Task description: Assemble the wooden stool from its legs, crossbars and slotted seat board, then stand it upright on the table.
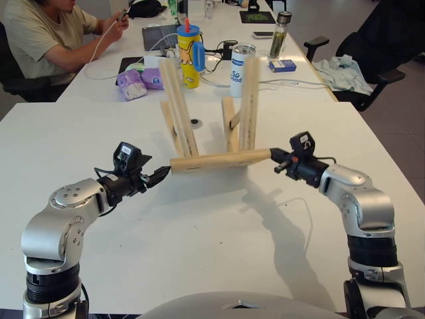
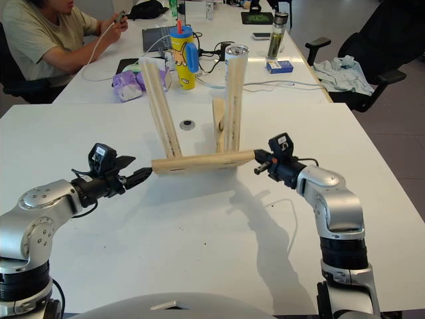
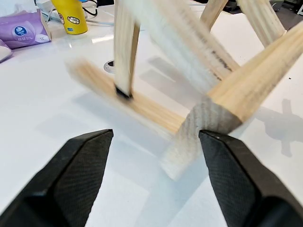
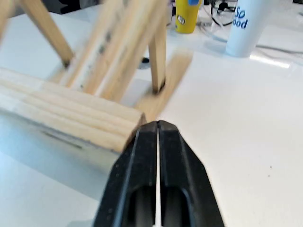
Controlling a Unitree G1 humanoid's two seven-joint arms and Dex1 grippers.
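The white table (image 1: 199, 252) carries the wooden stool (image 1: 212, 161), legs up, with its seat board low between the left gripper (image 1: 163, 174) and the right gripper (image 1: 274, 161) (whether the board lies flat is unclear). Beyond the stool from both grippers is a round cable port (image 1: 194, 122). Well beyond the left gripper, on the adjoining table (image 1: 299, 93), lie tissue packs (image 1: 133, 84) and a yellow cup (image 1: 188, 56). A white tumbler (image 1: 242, 70) and blue box (image 1: 283, 65) stand beyond the right gripper.
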